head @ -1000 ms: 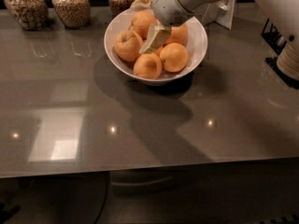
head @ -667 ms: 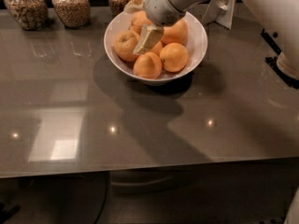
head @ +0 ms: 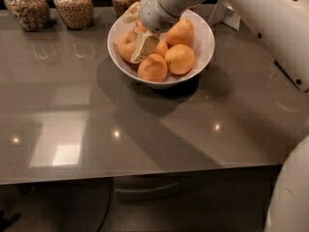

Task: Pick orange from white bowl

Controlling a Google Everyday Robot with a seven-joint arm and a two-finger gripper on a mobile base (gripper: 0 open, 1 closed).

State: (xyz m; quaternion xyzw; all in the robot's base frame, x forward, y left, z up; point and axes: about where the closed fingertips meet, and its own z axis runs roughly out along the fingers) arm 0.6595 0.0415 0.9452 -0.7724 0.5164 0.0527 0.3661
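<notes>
Grey and glossy, the worktop point(head: 145, 129) fills most of the frame and shows reflections of the lamps. The oranges point(head: 180, 58) lie heaped in the white bowl point(head: 205, 42), which stands in the upper middle of the frame. About six can be counted, all touching each other.

The end effector point(head: 137, 30) is still above the bowl, at its left part. It is open. One pale finger point(head: 144, 47) reaches down toward the fruit, near the left orange point(head: 126, 45). The other finger is higher, near the back rim. It has no hold on any fruit yet, as far as I can judge. The arm point(head: 260, 13) comes from the upper right corner and hides the back of the bowl.

Three glass jars point(head: 73, 6) of grain stand at the upper left, near the bowl.

The risk, I think, is in the closing. The oranges are round and packed tight, so the low finger may wedge between two of them and push one away. A grip off the centre could let the orange slip out during lifting. A finger pressing on the rim could also tip or slide the bowl toward the jars.
</notes>
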